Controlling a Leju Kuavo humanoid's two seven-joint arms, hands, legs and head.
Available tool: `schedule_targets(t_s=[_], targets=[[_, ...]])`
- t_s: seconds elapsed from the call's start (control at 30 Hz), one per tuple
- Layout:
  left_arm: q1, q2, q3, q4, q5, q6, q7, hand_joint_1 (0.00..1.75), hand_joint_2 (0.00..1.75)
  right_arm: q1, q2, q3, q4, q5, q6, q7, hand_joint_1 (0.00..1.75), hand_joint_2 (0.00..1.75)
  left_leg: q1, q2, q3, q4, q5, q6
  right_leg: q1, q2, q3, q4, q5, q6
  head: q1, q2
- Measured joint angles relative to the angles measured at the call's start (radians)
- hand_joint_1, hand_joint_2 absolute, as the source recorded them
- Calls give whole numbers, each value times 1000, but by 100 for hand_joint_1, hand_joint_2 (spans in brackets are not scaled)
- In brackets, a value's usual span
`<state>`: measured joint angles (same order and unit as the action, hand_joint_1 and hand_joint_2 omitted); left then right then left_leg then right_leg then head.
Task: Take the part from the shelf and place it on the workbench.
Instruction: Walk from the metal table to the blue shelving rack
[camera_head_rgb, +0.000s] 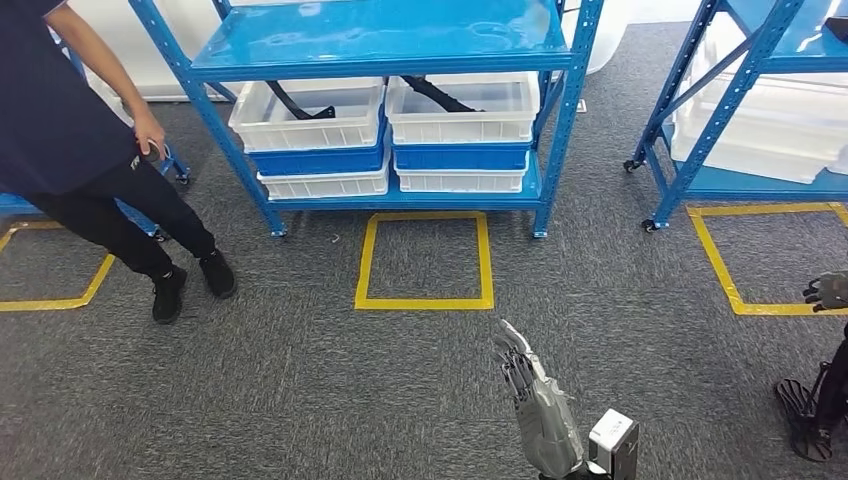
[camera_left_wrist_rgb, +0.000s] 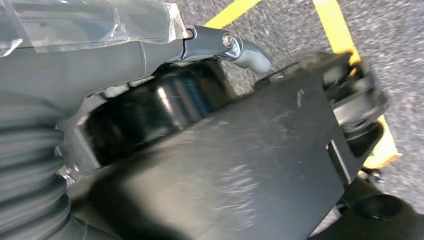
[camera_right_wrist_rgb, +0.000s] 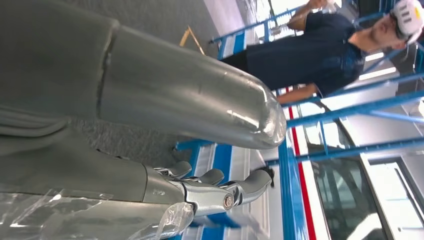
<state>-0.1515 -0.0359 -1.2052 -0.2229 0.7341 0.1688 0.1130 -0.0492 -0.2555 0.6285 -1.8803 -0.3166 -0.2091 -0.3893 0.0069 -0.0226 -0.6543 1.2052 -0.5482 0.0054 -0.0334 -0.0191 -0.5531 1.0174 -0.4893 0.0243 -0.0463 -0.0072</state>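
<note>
Right hand (camera_head_rgb: 520, 365) raised over grey carpet, fingers straight and apart, holding nothing. Left hand (camera_left_wrist_rgb: 150, 45): grip cannot be told from the close, dark wrist view. Beyond it, yellow tape rectangle (camera_head_rgb: 425, 260) on the floor. Further on, blue steel shelf (camera_head_rgb: 400, 40); black curved part (camera_head_rgb: 440, 96) lies in the right-hand white plastic bin (camera_head_rgb: 462, 110). Person in dark clothes (camera_head_rgb: 90, 150) stands beside the shelf.
</note>
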Motion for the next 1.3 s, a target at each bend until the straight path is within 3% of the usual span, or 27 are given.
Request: schedule_targets(t_s=[0.03, 0.07, 0.1, 0.17, 0.23, 0.27, 0.37, 0.43, 0.47, 0.53, 0.57, 0.6, 0.67, 0.73, 0.87, 0.93, 1.0, 1.07, 1.1, 1.13, 1.2, 1.23, 1.3], targets=[[-4, 0, 0, 0, 0, 0, 0, 0, 175, 1, 0, 0, 0, 0, 0, 0, 0, 0, -1, 6, -28, 53, -14, 1, 4, -11, 2, 0, -3, -3, 0, 0], [-6, 0, 0, 0, -1, 0, -1, 0, 175, 1, 0, 0, 0, -1, 1, 1, 0, 0, -3, 8, -39, 71, -10, 6, 7, -19, 5, 0, -6, -5, 0, 0], [-7, 0, 0, 0, 0, 0, -1, 0, 175, 0, -1, 0, 0, -3, 0, 3, 0, 0, -6, 9, -29, 48, 11, 14, 12, -26, 9, 0, -9, -8, 0, 0], [-1, 0, 0, 0, 3, 3, -10, 0, 175, 1, -1, 0, 1, -9, -10, 17, 0, 0, -20, 19, 34, -86, 80, 47, 20, -36, 19, -4, -14, -11, 0, 0], [7, 2, 0, 0, 9, 10, -32, 0, 175, 4, -1, 0, 5, -16, -44, 52, 0, 0, -38, 38, 84, -199, 116, 81, 22, -46, 25, -9, -16, -10, 1, 0], [11, 3, 0, 0, 13, 13, -45, 0, 175, 7, -1, 0, 13, -19, -68, 74, 0, 44, -45, 43, 91, -220, 116, 89, 18, -52, 26, -14, -15, -6, 1, 0], [17, 4, 0, 0, 22, 19, -70, 0, 175, 19, -4, 0, 49, -26, -138, 119, 0, 175, -49, 32, 121, -275, 133, 93, 15, -58, 40, -34, -11, 10, 0, 0], [18, 3, 0, 0, 25, 21, -76, 0, 175, 29, -6, 1, 78, -38, -168, 129, 0, 175, -39, 24, 160, -332, 157, 95, 19, -25, 31, 1, -30, 17, 1, 0], [18, 2, 0, 0, 26, 22, -78, 0, 175, 35, -9, 1, 98, -53, -178, 127, 0, 175, -35, 21, 170, -345, 162, 92, 17, -4, 6, 52, -51, 20, 2, 0], [19, -1, 0, 0, 28, 22, -80, 0, 175, 46, -16, 0, 143, -90, -188, 113, 0, 175, -31, 11, 176, -349, 161, 88, 14, 14, -69, 172, -88, 30, 4, 0], [20, -2, 0, 0, 28, 21, -81, 0, 131, 54, -19, 0, 163, -104, -189, 103, 0, 175, -29, 4, 178, -347, 157, 84, 11, 15, -95, 200, -85, 36, 4, 0], [21, -2, 0, 0, 28, 21, -82, 0, 87, 60, -22, -1, 180, -111, -189, 95, 0, 175, -27, -2, 179, -343, 152, 79, 9, 15, -103, 190, -62, 40, 5, 0], [24, -3, 0, 0, 28, 20, -83, 0, 0, 69, -23, 0, 207, -119, -188, 86, 0, 175, -22, -10, 183, -327, 135, 66, 3, 15, -64, 68, 22, 50, 5, 0], [23, -3, 0, 0, 27, 22, -84, 0, 0, 70, -24, -1, 232, -137, -188, 79, 0, 175, -23, -12, 179, -302, 111, 51, 1, 20, -23, -35, 69, 45, 5, 0], [21, -1, 0, 0, 23, 26, -86, 0, 0, 72, -23, -1, 275, -214, -176, 30, 0, 175, -22, -10, 173, -280, 89, 40, 4, 22, -16, -49, 62, 13, 4, 0], [21, 0, 0, 0, 22, 27, -89, 0, 0, 72, -23, -1, 297, -247, -170, 2, 0, 87, -16, -1, 144, -214, 52, 27, 2, 18, -13, -50, 61, 2, 2, 0], [20, 0, 0, 0, 22, 27, -91, 0, 0, 72, -22, -1, 316, -272, -163, -15, 0, 0, -9, 7, 71, -71, -11, 14, 2, 17, -12, -51, 59, -3, 1, 0], [20, 0, 0, 0, 22, 26, -92, 0, 0, 73, -22, -1, 334, -288, -159, -22, 0, 0, -4, 9, 6, 38, -39, 8, 2, 21, -10, -51, 56, -5, 2, 0], [20, 0, 0, 0, 23, 25, -92, 0, 0, 73, -22, -1, 341, -294, -158, -23, 0, 0, -2, 9, 0, 38, -25, 9, 2, 24, -8, -51, 54, -4, 2, 0], [20, 0, 0, 0, 23, 24, -92, 0, 0, 74, -22, -1, 347, -299, -157, -23, 0, 0, -2, 8, 15, -7, 8, 11, 2, 29, -5, -51, 53, -3, 2, 0], [20, 0, 0, 0, 23, 21, -89, 0, 0, 74, -21, -1, 354, -304, -157, -24, 0, 0, -2, -6, 78, -160, 87, 20, 1, 38, 0, -51, 51, 1, 1, 0], [21, 0, 0, 0, 23, 20, -87, 0, 0, 73, -21, -1, 356, -306, -157, -25, 0, 0, -5, -12, 103, -222, 112, 24, 2, 43, 0, -51, 50, 4, 1, 0], [21, 0, 0, 0, 23, 17, -84, 0, 0, 73, -21, -1, 360, -311, -157, -25, 0, 0, -12, -17, 120, -267, 124, 30, 1, 52, 0, -53, 49, 15, 1, 0]])
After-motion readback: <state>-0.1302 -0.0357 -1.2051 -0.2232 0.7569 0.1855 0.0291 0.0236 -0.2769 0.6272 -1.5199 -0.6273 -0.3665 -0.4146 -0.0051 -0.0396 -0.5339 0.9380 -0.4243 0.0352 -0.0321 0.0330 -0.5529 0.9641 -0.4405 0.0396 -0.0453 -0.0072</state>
